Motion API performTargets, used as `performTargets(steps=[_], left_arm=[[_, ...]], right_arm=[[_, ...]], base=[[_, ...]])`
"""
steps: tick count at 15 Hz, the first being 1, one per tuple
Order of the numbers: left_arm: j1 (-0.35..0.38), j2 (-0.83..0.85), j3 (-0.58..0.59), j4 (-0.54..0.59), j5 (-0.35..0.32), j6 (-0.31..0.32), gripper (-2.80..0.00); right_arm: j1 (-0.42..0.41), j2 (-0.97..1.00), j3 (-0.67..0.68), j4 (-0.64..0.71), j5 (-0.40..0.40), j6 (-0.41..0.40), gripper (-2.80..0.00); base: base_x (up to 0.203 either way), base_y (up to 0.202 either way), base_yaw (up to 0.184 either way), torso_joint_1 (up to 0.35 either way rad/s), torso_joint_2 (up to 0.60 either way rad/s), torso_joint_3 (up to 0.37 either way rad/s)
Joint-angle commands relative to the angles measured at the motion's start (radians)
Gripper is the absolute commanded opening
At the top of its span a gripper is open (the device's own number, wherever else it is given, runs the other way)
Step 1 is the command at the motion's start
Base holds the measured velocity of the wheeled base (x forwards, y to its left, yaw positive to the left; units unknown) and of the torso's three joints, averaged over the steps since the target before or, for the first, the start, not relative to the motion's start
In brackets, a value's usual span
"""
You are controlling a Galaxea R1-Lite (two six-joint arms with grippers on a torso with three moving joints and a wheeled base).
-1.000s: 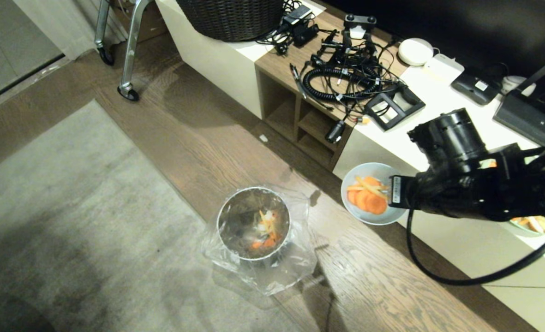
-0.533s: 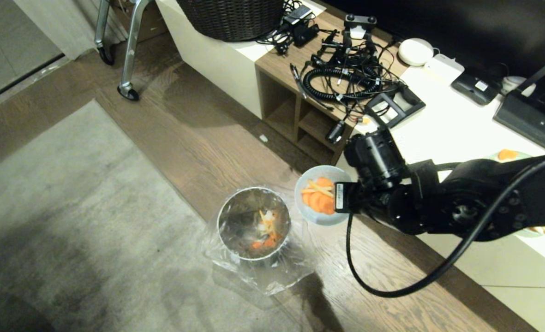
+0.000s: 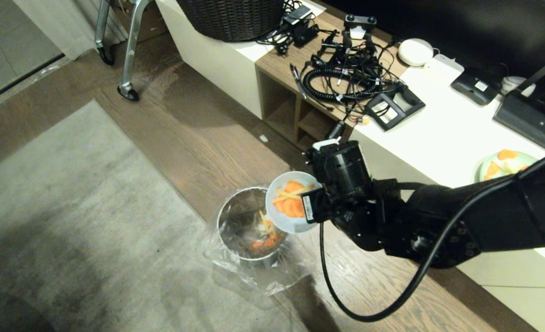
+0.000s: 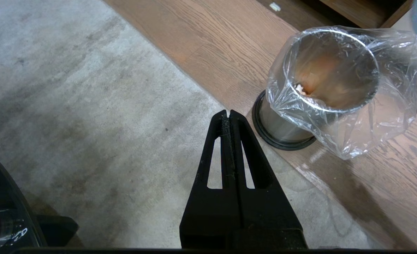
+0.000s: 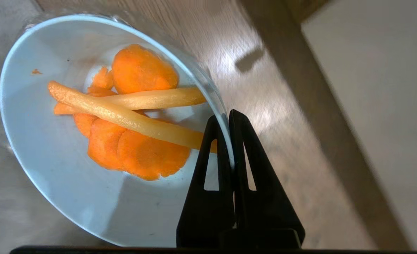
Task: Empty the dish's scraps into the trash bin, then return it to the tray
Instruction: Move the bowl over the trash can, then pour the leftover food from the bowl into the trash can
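Note:
The dish (image 3: 287, 219), a small white bowl, hangs tilted over the right rim of the trash bin (image 3: 240, 221), a shiny metal bin with a clear liner on the wooden floor. Orange scraps (image 3: 290, 203) lie inside the dish; in the right wrist view the scraps (image 5: 137, 155) are carrot slices and pale strips. My right gripper (image 5: 228, 118) is shut on the rim of the dish (image 5: 53, 183), one finger inside and one outside. My left gripper (image 4: 228, 113) is shut and empty over the rug, a little short of the trash bin (image 4: 335, 70). The tray is out of view.
A white sideboard (image 3: 443, 133) carries tangled cables (image 3: 341, 74), small devices and a patterned plate (image 3: 500, 166) with orange pieces. A woven basket (image 3: 230, 18) stands at the back. A wheeled metal stand (image 3: 127, 87) is on the floor, and a grey rug (image 3: 69, 221) lies to the left.
My right arm has carried the dish leftward from beside the sideboard to above the bin's right rim, and the dish now leans more toward the bin. The scraps are still in it.

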State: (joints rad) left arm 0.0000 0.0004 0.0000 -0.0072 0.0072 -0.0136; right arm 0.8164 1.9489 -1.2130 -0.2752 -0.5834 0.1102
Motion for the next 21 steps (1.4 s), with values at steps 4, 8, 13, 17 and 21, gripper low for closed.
performTargets(steps=[4, 8, 13, 17, 21], left_arm=[[0.0, 0.0, 0.0, 0.0, 0.0, 0.0, -2.8], [0.0, 0.0, 0.0, 0.0, 0.0, 0.0, -2.8], [0.0, 0.0, 0.0, 0.0, 0.0, 0.0, -2.8], [0.0, 0.0, 0.0, 0.0, 0.0, 0.0, -2.8], [0.0, 0.0, 0.0, 0.0, 0.0, 0.0, -2.8]], right_arm=[[0.014, 0.086, 0.075, -0.396, 0.002, -0.398, -2.8], [0.037, 0.17, 0.065, -0.651, 0.005, -0.569, -2.8], [0.064, 0.219, 0.069, -0.865, 0.008, -0.68, -2.8], [0.072, 0.248, 0.093, -1.024, 0.016, -0.749, -2.8], [0.085, 0.265, 0.129, -1.168, 0.035, -0.813, -2.8]], base=[[0.0, 0.0, 0.0, 0.0, 0.0, 0.0], [0.0, 0.0, 0.0, 0.0, 0.0, 0.0], [0.0, 0.0, 0.0, 0.0, 0.0, 0.0], [0.0, 0.0, 0.0, 0.0, 0.0, 0.0], [0.0, 0.0, 0.0, 0.0, 0.0, 0.0]])
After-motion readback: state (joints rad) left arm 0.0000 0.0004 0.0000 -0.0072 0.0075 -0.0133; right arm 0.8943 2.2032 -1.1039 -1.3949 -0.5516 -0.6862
